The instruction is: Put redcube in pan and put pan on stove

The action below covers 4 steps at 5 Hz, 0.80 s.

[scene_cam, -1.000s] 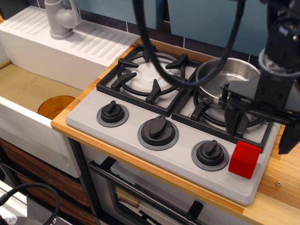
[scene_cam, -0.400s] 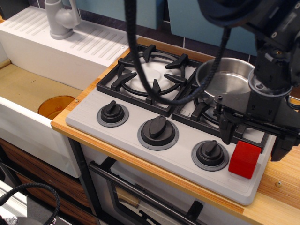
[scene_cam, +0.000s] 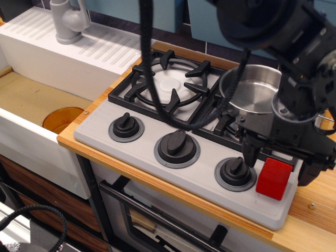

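The redcube (scene_cam: pixel 273 179) sits on the front right corner of the grey stove (scene_cam: pixel 157 168), right of the third knob. My gripper (scene_cam: pixel 278 160) hangs open just above it, one finger (scene_cam: pixel 250 153) to the cube's left and one (scene_cam: pixel 308 172) to its right, not touching it. The shiny pan (scene_cam: pixel 251 89) rests on the right burner grate behind my gripper, empty as far as I can see; its handle is hidden by the arm.
The left burner grate (scene_cam: pixel 168 84) is bare. Three black knobs (scene_cam: pixel 177 147) line the stove front. A white sink (scene_cam: pixel 31 100) with an orange bowl and grey tap (scene_cam: pixel 68 21) lies left. A black cable (scene_cam: pixel 152 79) hangs over the stove. Wooden counter edge (scene_cam: pixel 315 210) at right.
My gripper has moved down and slightly left, from above the right burner's front to straddling the redcube. The cube and pan have not moved.
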Available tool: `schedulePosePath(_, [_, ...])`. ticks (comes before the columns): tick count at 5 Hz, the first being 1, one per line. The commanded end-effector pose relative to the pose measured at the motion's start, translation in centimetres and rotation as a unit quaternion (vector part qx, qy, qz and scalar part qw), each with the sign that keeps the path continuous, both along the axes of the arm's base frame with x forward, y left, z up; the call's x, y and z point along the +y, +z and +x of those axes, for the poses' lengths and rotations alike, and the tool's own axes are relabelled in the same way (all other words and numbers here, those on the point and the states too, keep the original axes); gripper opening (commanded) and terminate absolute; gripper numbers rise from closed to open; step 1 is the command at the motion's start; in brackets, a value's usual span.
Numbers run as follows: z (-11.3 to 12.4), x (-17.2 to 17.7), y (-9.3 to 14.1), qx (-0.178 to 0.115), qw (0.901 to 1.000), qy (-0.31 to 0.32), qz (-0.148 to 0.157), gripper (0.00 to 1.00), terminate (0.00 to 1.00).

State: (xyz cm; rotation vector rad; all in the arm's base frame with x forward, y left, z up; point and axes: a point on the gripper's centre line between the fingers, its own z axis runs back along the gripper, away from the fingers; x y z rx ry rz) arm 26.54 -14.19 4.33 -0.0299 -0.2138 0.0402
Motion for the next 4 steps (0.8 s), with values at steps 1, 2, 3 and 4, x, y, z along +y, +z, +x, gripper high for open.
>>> schedulePosePath(1, [0.42,-0.50,-0.30,-0.022,0.9997,-0.007,-0.009,1.00,0.00])
schedulePosePath(2, [0.25,-0.56,-0.78,-0.024,0.9996,-0.007,-0.012,1.00,0.00])
schedulePosePath(3, [0.14,-0.64,-1.23,-0.025,0.9996,-0.006,-0.012,1.00,0.00])
schedulePosePath(4, [-0.04,-0.68,-0.98,-0.017,0.9998,-0.001,-0.009,0.00,0.00])
